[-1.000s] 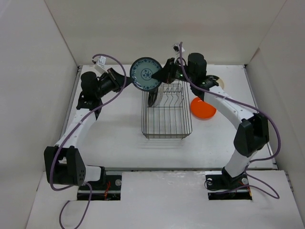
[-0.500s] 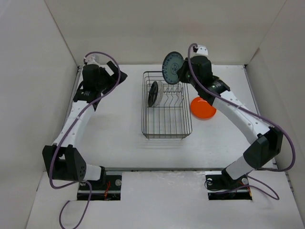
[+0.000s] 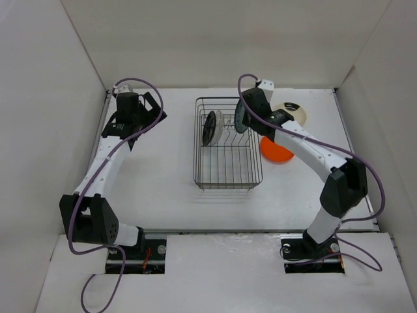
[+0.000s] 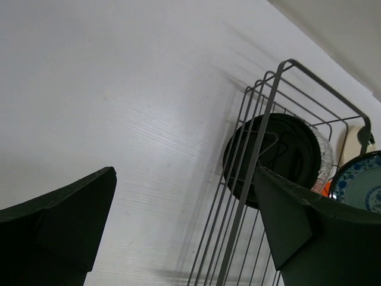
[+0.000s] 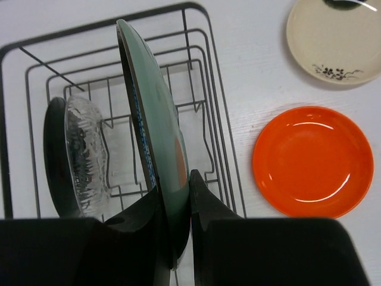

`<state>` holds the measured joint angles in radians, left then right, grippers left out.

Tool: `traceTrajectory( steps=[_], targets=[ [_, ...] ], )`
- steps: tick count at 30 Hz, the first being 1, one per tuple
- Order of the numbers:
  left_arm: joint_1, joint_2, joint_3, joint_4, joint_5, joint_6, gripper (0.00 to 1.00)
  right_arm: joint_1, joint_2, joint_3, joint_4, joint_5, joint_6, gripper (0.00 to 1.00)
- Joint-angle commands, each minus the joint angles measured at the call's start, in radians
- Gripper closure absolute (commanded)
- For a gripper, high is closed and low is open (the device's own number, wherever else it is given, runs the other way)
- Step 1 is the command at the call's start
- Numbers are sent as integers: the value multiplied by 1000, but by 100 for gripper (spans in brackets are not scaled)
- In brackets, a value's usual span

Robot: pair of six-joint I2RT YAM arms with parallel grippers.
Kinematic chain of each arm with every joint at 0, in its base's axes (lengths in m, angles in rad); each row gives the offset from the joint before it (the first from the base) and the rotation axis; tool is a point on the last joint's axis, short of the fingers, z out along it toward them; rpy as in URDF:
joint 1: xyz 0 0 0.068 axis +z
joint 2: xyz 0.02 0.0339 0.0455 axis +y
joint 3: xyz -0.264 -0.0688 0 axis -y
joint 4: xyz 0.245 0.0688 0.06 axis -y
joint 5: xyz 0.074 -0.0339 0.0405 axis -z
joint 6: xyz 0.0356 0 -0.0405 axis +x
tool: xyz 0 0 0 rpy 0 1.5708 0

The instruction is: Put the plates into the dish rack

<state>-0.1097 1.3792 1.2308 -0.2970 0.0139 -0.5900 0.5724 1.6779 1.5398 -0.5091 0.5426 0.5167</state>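
Start at the near half of the rack: its slots are bare, so you have room. At 3 o'clock of the rack the orange plate lies flat on the table, not yet loaded.

Further in, at the rack's far end, the black plate and the clear plate stand on edge, side by side. Just to their 3 o'clock is what has changed. A second ago both arms met at the teal plate beyond the rack. Half a second ago your right arm held it high, face to the camera. Now it is down and edge-on over the far slots, with your right gripper clamped on its rim. Judged from that, the handover is done and you are mid-insertion.

The right wrist view shows what the top view cannot: the teal plate upright, apart from the clear one, though its fingers hide the lower edge, so seating is unclear.

Farther out, the cream plate waits at 2 o'clock. Your left gripper has withdrawn to 10 o'clock; its wrist view shows the fingers apart and empty.
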Motion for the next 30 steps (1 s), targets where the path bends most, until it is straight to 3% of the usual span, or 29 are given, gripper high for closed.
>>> traceTrajectory(
  steps=[1,30],
  targets=[
    [1,-31,-36,21,-20,-8,0,30,31,59,20,17,34,100],
    [1,-78,-45,30,-31,-8,0,87,213,172,-19,40,74,100]
  ],
)
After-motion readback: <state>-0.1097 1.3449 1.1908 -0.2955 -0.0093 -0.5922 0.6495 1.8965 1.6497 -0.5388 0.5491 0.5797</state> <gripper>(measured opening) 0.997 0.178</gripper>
